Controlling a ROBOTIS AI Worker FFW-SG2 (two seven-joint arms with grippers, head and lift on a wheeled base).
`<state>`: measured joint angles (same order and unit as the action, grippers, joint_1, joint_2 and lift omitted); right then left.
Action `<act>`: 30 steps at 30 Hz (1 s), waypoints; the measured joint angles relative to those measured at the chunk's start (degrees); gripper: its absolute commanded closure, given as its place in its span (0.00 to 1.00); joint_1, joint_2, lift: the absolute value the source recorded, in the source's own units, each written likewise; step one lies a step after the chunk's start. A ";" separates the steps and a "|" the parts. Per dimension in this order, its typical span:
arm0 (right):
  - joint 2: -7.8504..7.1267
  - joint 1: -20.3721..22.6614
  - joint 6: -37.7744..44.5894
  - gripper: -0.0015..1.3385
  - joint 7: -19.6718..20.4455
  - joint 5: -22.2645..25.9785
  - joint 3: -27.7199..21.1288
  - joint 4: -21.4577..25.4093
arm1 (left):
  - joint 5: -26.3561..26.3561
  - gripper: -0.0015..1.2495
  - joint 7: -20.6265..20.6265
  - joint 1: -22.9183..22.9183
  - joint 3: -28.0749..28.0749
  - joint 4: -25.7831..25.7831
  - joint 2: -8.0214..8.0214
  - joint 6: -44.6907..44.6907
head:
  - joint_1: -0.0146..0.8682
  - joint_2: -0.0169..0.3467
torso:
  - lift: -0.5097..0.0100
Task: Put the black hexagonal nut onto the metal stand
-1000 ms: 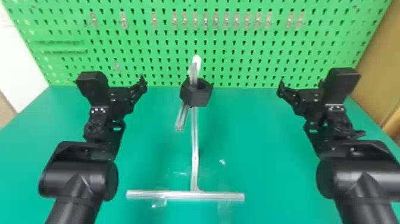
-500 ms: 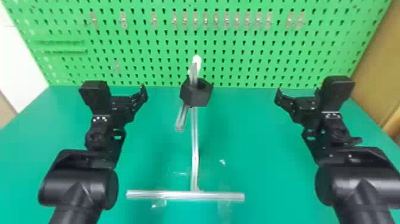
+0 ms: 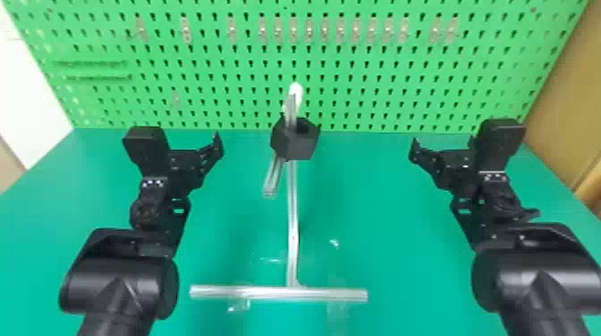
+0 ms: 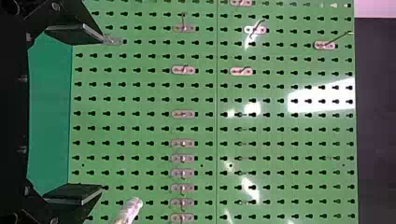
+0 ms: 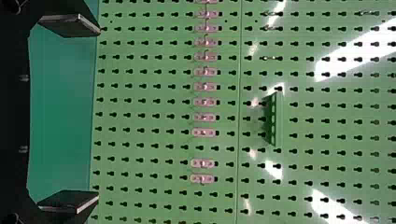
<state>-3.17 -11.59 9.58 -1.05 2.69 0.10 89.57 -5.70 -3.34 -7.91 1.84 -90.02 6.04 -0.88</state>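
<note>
- On the upper part of the silver metal stand [image 3: 293,241], the black hexagonal nut [image 3: 294,140] sits with a bar running into it, and none of my fingers near it. I can't make out from here how far along the bar it has gone.
- To the left of the stand and well apart from it, my left hand [image 4: 100,114] has its two flat black fingers spread wide, nothing between them.
- To the right of the stand, likewise well clear, my right hand [image 5: 98,113] is spread just as wide and is empty too.
- What has changed is me: both arms have shifted slightly towards the stand's crossbar [image 3: 250,292] side, down the head view, and the fingers have edged a touch inward towards the stand. Whether that is lowering or drawing back, I can't be sure.
- The nut has kept its place on the stand through that small shift, over the green bench [image 3: 366,201], so it seems to hold without my help.
- For the task, I judge the placing is done, and what remains is settling both arms away from the stand.
- My one worry would be drifting further inward and knocking the stand, which could shake the nut along its bar.
</note>
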 measured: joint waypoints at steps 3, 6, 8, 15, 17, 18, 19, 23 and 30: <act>-0.05 -0.07 -0.02 0.06 0.00 0.20 -0.19 0.00 | 0.00 0.12 0.01 -0.15 0.06 0.02 0.00 0.00 | 0.80 0.27 | 0.98; -0.03 -0.09 -0.07 0.06 0.00 0.28 -0.32 0.00 | 0.02 0.12 0.07 -0.53 0.04 0.02 0.01 0.00 | 0.80 0.27 | 0.98; -0.02 -0.09 -0.08 0.06 0.00 0.29 -0.33 0.00 | 0.11 0.12 0.09 -0.68 0.02 0.02 0.01 0.00 | 0.80 0.27 | 0.98; -0.17 -0.15 -0.09 0.06 0.00 0.32 -0.21 -0.01 | 0.34 0.12 0.09 -0.73 0.18 0.09 0.02 0.00 | 0.80 0.27 | 0.98; -0.25 -0.27 -0.09 0.06 0.00 0.32 -0.21 -0.01 | 0.39 0.12 0.09 -0.84 0.21 0.13 0.02 0.00 | 0.80 0.27 | 0.98; -0.29 -0.34 -0.09 0.06 0.00 0.32 -0.24 -0.01 | 0.40 0.12 0.11 -0.95 0.24 0.15 0.02 0.00 | 0.80 0.27 | 0.98; -0.30 -0.40 -0.09 0.06 0.00 0.32 -0.27 -0.01 | 0.41 0.12 0.14 -1.05 0.25 0.17 0.02 0.00 | 0.80 0.27 | 0.98; -0.35 -0.63 -0.09 0.06 0.03 0.32 -0.43 -0.01 | 0.52 0.12 0.18 -1.39 0.38 0.24 0.02 0.00 | 0.80 0.27 | 0.98; -0.42 -0.78 -0.09 0.06 0.46 0.22 -0.46 -0.15 | 0.69 0.12 0.27 -1.52 0.67 0.68 0.02 0.00 | 0.80 0.27 | 0.98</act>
<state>-3.58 -12.37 9.49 -0.59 2.91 -0.37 89.42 -5.01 -3.07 -9.43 2.51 -89.34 6.06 -0.88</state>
